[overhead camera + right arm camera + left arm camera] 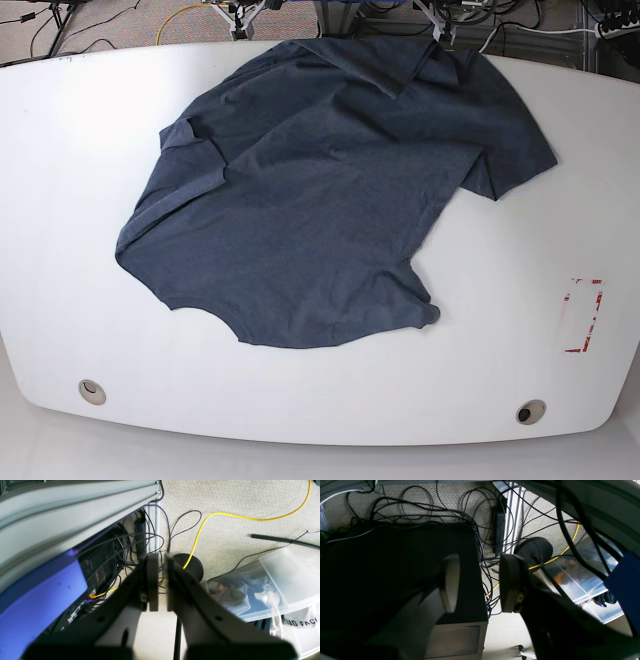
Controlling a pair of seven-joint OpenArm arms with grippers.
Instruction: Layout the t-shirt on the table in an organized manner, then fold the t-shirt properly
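Observation:
The dark navy t-shirt [320, 200] lies crumpled and skewed on the white table [60, 200]. Its top reaches the table's far edge, and one part is folded over at the upper right. No lettering shows. The tips of both grippers appear at the top edge of the base view. In the left wrist view my left gripper [480, 560] hangs over the floor, open, with nothing between its fingers. In the right wrist view my right gripper [160, 557] is also over the floor beside the table's edge, shut, with its pads almost touching and holding nothing.
Two metal grommet holes [92, 391] [530, 411] and a red-outlined mark [583, 315] lie near the table's front. On the carpet are tangled cables [432, 512], a black box [395, 567], a yellow cable [225, 515] and a clear plastic bin [275, 585].

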